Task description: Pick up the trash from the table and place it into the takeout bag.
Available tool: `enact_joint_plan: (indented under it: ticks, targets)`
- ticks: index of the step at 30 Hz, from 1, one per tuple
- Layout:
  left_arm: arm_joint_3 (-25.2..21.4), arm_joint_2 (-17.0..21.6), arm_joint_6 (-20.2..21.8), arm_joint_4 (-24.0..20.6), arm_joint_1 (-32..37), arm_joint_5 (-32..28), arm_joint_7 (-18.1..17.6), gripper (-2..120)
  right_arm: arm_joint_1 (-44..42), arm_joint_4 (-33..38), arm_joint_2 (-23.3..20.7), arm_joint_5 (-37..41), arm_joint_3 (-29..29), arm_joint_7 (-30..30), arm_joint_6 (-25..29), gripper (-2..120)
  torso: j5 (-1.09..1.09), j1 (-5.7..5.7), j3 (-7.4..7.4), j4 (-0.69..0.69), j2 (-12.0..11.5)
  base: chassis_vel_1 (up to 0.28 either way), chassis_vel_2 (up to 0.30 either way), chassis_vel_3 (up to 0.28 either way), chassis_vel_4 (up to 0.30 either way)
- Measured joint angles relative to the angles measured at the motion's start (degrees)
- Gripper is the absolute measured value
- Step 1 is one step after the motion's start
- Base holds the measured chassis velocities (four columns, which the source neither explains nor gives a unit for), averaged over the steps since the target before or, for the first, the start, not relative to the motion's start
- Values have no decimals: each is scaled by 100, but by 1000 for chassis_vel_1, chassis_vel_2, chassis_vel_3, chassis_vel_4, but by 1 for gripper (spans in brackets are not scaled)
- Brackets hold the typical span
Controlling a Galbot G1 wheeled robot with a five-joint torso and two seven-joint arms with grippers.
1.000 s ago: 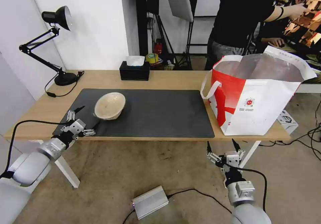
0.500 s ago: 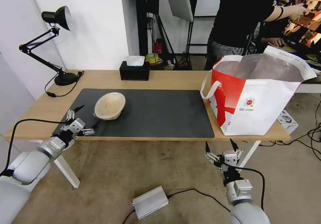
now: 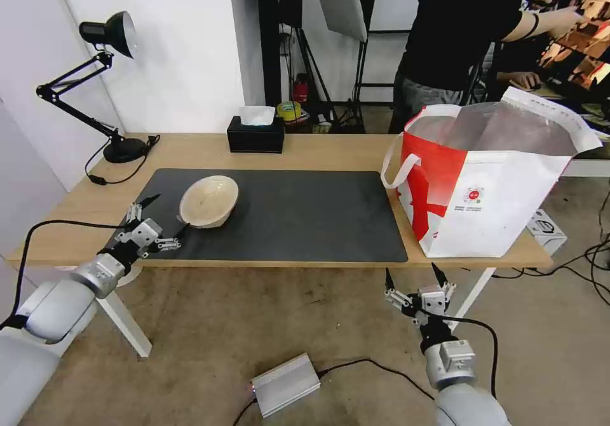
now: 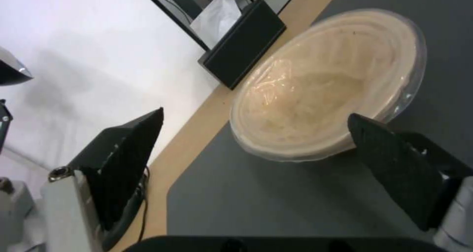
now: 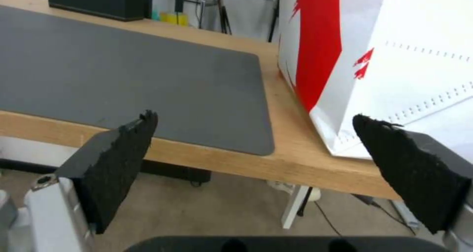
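Left tool [image 3: 155,215] sits over the worktop's [image 3: 318,152] near left corner, at the mat's [image 3: 298,216] left end, fingers spread wide. One finger [image 4: 125,159] is on the side toward the lamp base [image 3: 124,150]; the other [image 4: 389,163] is just beside the bowl's [image 3: 209,201] near rim, contact not resolvable. The bowl, shallow and beige, lies tilted on the mat's left part, rim lifted on one side.

Right tool [image 3: 413,276] hangs below the near edge, off the worktop, near the mat's near right corner; fingers wide apart, holding nothing.

Bag [image 3: 489,178] stands upright at the right end, mouth open, foil lining showing, base reaching the near edge. Small round red logo [image 3: 473,195] on its white face; text under it too small to read.

Mat centre and right part are bare. Tissue box [image 3: 256,133] sits at the far edge, behind the mat.
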Motion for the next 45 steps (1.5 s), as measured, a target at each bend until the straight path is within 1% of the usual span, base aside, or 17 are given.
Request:
enact_joint_plan:
  ticks: [9, 33, 45]
  targets:
    - [280, -36, 20, 85, -259, 0, 1, 100, -4, 11, 30, -7, 15, -6, -6, 100, -1, 0, 0, -1, 0, 0, 0, 0, 0]
    - [262, -53, 127, -429, -229, -192, 2, 100, 18, -12, 73, -21, 21, -44, -14, 100, 0, -1, 0, 0, 0, 0, 0, 0, 0]
    - [545, -109, 181, -474, -345, -424, -14, 100, 15, -13, 89, -27, 27, -61, -17, 100, 0, -1, 0, -1, 0, 0, 0, 0, 0]
